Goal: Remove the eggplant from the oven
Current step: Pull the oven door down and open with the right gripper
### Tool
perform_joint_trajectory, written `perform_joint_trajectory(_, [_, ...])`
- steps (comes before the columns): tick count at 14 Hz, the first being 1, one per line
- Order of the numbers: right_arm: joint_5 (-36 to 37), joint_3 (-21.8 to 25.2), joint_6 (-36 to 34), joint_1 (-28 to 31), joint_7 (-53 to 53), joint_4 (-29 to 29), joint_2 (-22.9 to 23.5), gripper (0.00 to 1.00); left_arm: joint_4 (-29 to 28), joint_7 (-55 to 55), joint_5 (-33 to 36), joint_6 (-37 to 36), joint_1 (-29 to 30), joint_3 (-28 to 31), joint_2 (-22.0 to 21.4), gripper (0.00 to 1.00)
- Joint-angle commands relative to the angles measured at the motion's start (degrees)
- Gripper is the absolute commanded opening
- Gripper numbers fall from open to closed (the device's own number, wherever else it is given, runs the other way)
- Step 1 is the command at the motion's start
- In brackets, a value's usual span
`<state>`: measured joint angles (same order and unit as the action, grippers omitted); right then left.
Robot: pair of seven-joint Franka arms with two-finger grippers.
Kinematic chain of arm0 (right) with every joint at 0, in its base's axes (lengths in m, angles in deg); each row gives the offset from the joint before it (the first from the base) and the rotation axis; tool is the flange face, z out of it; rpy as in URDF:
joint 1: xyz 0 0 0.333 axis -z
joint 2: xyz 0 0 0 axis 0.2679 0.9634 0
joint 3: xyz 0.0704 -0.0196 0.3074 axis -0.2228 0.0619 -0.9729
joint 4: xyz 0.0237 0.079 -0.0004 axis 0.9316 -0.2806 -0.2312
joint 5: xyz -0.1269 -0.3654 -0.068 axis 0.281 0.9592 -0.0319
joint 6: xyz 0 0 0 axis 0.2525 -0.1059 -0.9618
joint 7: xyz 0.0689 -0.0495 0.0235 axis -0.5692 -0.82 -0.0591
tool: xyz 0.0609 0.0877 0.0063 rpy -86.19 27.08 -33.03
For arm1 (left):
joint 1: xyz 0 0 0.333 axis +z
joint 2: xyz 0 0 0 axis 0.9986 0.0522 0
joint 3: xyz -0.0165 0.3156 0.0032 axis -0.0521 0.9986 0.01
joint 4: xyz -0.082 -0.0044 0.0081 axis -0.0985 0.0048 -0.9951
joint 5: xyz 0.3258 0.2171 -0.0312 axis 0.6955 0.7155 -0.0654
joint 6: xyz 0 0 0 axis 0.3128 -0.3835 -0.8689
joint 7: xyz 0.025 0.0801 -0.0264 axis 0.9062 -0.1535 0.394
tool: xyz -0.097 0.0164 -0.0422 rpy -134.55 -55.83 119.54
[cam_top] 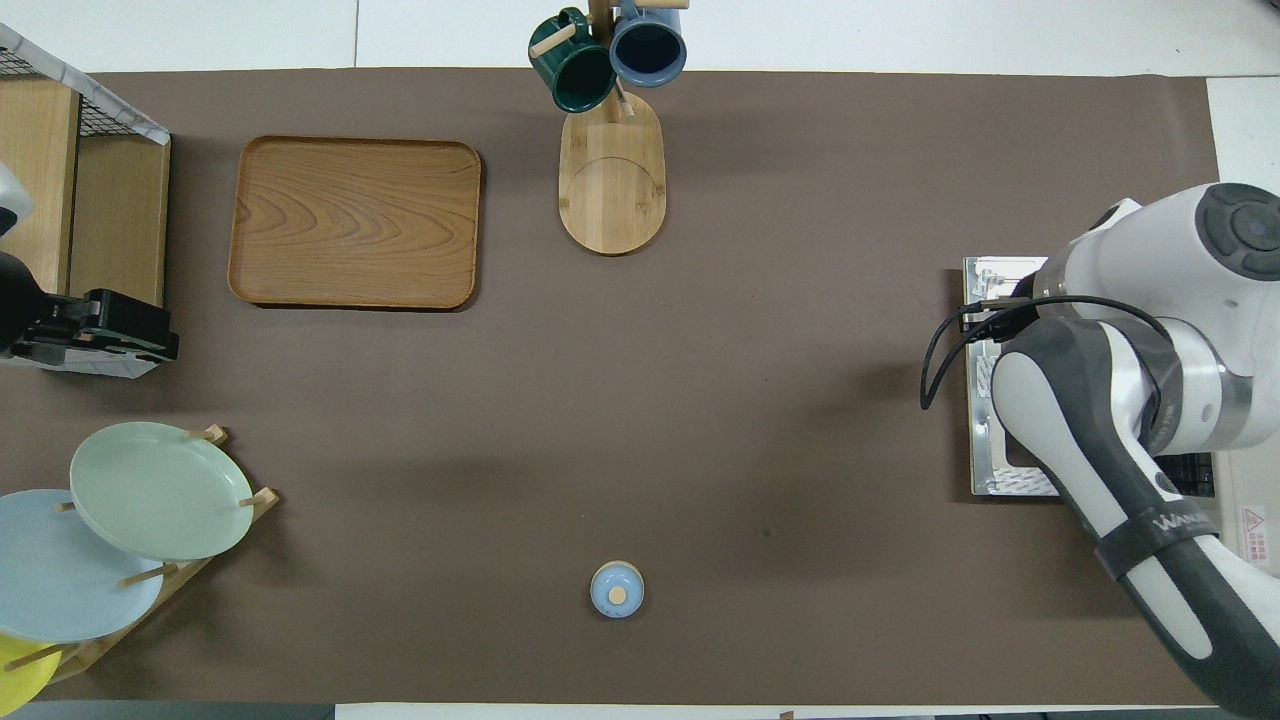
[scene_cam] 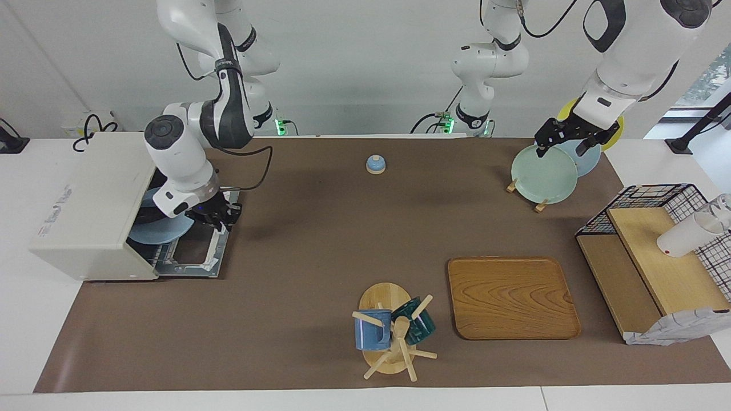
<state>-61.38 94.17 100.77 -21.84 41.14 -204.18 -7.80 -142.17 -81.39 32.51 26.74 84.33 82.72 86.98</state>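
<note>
The oven, a boxy cream-white case, sits at the right arm's end of the table, its door folded down flat onto the brown mat. The right claw hangs over that lowered door at the oven's mouth, pointing down; whether its fingers are spread or closed cannot be told, and nothing can be seen in its grasp. Just inside the opening lies a round blue plate, partly covered by the arm's wrist. A dark sliver shows at the plate's rim under the wrist, but whether that is the eggplant cannot be told; it is otherwise hidden. From overhead, the arm covers the oven almost entirely, and only the metal inner face of the door shows.

The left claw waits over the plate rack at the left arm's end, above a pale green plate standing on edge; its fingers are wide open.

A smooth rectangular wooden tray with rounded corners lies farther from the robots, beside a wooden mug tree bearing a blue and a green mug. A small blue domed lid sits near the robots.
</note>
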Motion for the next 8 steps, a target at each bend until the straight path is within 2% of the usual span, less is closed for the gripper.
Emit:
perform_joint_trajectory(1, [-0.3,0.5,-2.2,3.0,-0.8,-0.6,-2.1,0.48,-0.7,-0.5,1.0,0.8,0.6,-0.5,-0.9,1.0])
perform_joint_trajectory(5, [-0.3,0.5,0.3,6.9,-1.1,-4.8,-3.4,0.42,-0.7,-0.5,1.0,0.8,0.6,-0.5,-0.9,1.0])
perform_joint_trajectory(8, [-0.3,0.4,2.6,7.5,-1.5,-7.1,-3.7,0.39,-0.7,-0.5,1.0,0.8,0.6,-0.5,-0.9,1.0])
